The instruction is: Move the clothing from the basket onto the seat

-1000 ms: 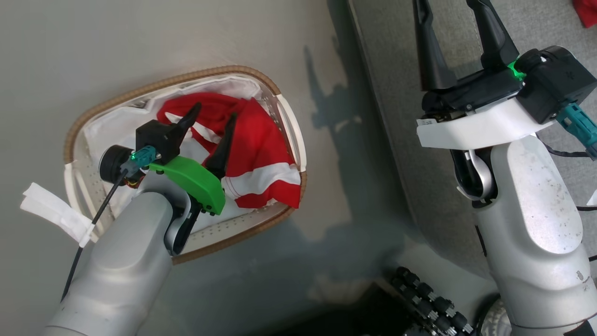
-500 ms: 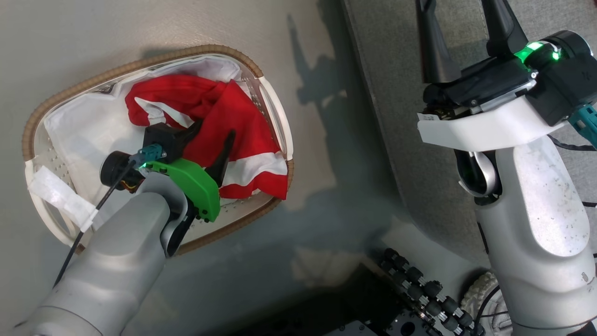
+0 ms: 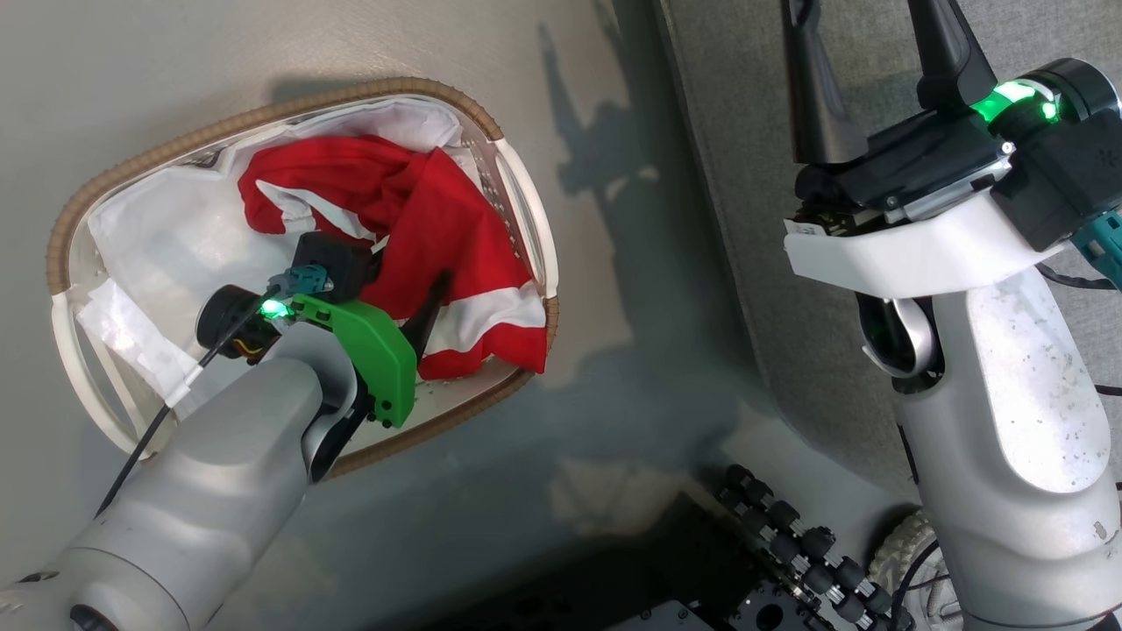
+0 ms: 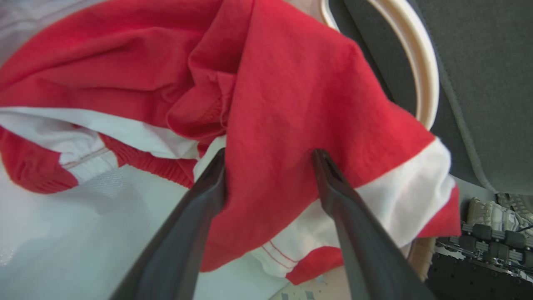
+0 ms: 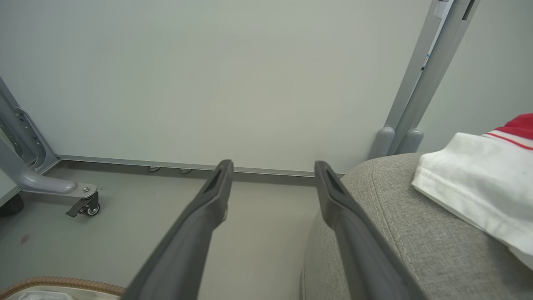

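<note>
Little writing came through on my feeds: the sticker (image 5: 425, 61) on the grey post (image 5: 412, 87) was too small to read, and so was the white tag (image 3: 802, 230) at the right wrist. The jersey (image 3: 456, 228) lay crumpled in the basket (image 3: 263, 114), red with white bands, on the white liner (image 3: 166, 228), and I could not make out any lettering on it in either view (image 4: 291, 83). Compared with a second before, my left gripper (image 3: 408, 272) had gone lower into the basket: then both fingers showed clear above the cloth, now one was mostly hidden behind the wrist block. On the left wrist feed the left gripper (image 4: 270, 155) stood with its fingers spread, tips at the red cloth, a stretch of it between them and nothing clamped. The basket's slide across the head feed was the camera turning, not the basket shifting on the floor (image 3: 131, 53). My right gripper (image 3: 868, 53) had kept its place over the grey seat (image 3: 727, 105), fingers wide apart (image 5: 273, 166) and holding nothing, pointed toward the pale wall (image 5: 208, 83). On the seat (image 5: 374, 233), to the right of that gripper, lay another garment (image 5: 470, 183), white with a red edge, and the basket's brown rim (image 5: 62, 283) showed at the lower left of that feed
</note>
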Motion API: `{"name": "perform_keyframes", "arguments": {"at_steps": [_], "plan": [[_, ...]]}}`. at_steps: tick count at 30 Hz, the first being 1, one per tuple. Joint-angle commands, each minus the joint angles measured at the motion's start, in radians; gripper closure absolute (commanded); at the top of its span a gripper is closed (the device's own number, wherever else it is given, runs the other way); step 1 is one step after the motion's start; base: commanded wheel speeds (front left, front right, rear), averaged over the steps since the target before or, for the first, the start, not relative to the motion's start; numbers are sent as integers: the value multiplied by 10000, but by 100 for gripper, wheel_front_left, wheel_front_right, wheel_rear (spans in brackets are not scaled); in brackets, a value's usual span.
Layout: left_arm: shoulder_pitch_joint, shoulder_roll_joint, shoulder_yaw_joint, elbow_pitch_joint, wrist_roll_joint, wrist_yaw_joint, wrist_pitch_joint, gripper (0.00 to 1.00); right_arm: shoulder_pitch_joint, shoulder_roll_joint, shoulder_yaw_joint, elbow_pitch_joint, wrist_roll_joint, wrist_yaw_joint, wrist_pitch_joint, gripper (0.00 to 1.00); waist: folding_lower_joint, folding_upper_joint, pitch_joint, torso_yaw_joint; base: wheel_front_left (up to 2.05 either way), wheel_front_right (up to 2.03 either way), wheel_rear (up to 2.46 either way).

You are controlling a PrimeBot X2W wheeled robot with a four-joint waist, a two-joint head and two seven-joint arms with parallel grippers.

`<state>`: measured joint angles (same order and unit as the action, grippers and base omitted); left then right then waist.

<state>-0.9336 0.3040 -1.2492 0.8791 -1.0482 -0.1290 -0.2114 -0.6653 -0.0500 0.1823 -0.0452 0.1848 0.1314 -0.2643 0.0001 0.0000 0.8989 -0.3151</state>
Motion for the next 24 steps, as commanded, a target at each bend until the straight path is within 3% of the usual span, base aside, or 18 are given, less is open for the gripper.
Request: {"name": "perform_keyframes", "arguments": {"at_steps": [1,2,3,12,18,24], "plan": [[-197,92,-78,89,-87,-22,20,41,96,-21,24,-39,-15,-14,-2,0,-1,0,-31,7,0,0,0],[-214,87,-131,129,-88,-22,11,75,86,-21,29,-36,-3,-14,-2,0,-1,0,-47,7,0,0,0],[-237,74,-180,168,-106,-22,-23,100,67,-21,37,-38,8,-14,-2,0,-1,0,-70,5,0,0,0],[-78,114,-303,116,-333,-22,-293,100,-170,-21,121,146,150,-14,-2,0,-1,0,-332,-76,0,0,0],[496,193,-317,-178,-556,-22,-537,100,-209,-23,203,632,253,-14,-2,0,-1,0,-1096,-89,0,0,0],[1242,78,578,-928,-53,-23,-534,100,151,-21,168,1227,134,-14,-2,0,-1,0,-2217,341,0,0,0]]}}
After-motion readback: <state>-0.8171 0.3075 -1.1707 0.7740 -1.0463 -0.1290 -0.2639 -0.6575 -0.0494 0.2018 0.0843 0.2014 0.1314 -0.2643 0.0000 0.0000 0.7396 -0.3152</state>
